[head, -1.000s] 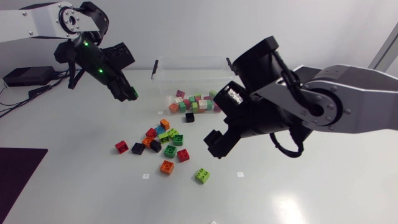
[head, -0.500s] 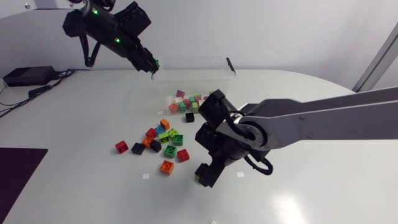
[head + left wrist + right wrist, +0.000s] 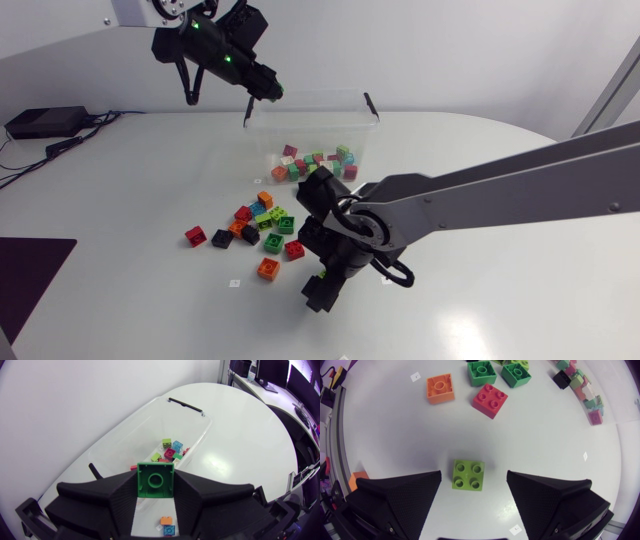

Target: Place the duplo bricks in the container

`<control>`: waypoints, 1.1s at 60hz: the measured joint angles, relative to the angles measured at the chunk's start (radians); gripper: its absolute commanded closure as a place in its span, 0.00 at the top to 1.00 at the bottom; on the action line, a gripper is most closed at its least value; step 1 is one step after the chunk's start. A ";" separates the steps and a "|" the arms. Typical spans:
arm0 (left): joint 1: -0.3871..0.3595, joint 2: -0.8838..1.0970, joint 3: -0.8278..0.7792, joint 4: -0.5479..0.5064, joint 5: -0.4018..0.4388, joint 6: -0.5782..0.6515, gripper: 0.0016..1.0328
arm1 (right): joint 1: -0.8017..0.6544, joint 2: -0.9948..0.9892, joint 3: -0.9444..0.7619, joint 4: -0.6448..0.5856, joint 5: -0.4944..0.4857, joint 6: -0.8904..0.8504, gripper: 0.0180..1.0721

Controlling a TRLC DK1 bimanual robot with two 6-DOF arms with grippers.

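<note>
At the back left of the counter (image 3: 480, 300), over the left end of the clear container (image 3: 310, 97), the left pincer (image 3: 268, 90) is clenched on a green brick (image 3: 155, 480), and many bricks lie inside the container below. In front of the container sits a loose cluster of bricks (image 3: 262, 222), with an orange brick (image 3: 267, 268) near it. Just right of that, the right pincer (image 3: 318, 290) hangs low over the counter, released, a lime brick (image 3: 468, 474) lying flat between its spread fingers and touching neither.

Robotics lab, by the evidence. Left arm (image 3: 215, 50) and right arm (image 3: 480, 195) work over a bare white table (image 3: 130, 300) carrying small square marker tags (image 3: 234, 283), plus a black electronics box (image 3: 42, 122) with trailing cables (image 3: 62, 145).
</note>
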 measured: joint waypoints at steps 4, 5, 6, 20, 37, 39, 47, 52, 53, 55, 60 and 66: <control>-0.001 0.021 0.011 0.024 0.000 -0.015 0.22 | 0.001 0.020 0.014 0.002 0.000 0.000 0.83; -0.001 0.027 0.015 0.027 0.000 -0.018 0.22 | 0.001 0.023 0.016 0.002 0.000 0.000 0.82; -0.001 0.032 0.018 0.029 0.001 -0.025 0.22 | 0.001 0.026 0.017 0.002 0.000 0.000 0.81; -0.003 0.116 0.076 0.043 0.004 -0.066 0.23 | 0.001 0.041 0.023 0.002 0.000 0.000 0.58; -0.017 0.147 0.107 0.046 0.007 -0.089 0.95 | 0.000 0.052 0.026 -0.001 -0.039 0.000 0.27; -0.017 0.147 0.107 0.046 0.007 -0.089 0.95 | -0.001 0.052 0.026 -0.001 -0.040 0.000 0.27; -0.015 0.147 0.107 0.046 0.007 -0.089 0.95 | -0.003 0.035 0.020 -0.002 -0.050 0.000 0.27; -0.011 0.140 0.104 0.046 0.007 -0.089 0.95 | -0.006 0.005 0.012 -0.006 -0.050 0.000 0.27; -0.010 0.138 0.103 0.045 0.008 -0.089 0.95 | -0.007 -0.002 0.011 -0.008 -0.050 0.000 0.27; -0.005 0.126 0.095 0.045 0.008 -0.090 0.95 | -0.011 -0.019 0.011 -0.010 -0.050 0.000 0.27; 0.015 0.084 0.062 0.029 0.014 -0.088 0.95 | -0.026 -0.064 0.011 -0.024 -0.050 0.000 0.27; 0.054 0.011 0.006 -0.008 0.015 -0.063 0.95 | -0.050 -0.121 0.011 -0.051 -0.053 0.000 0.27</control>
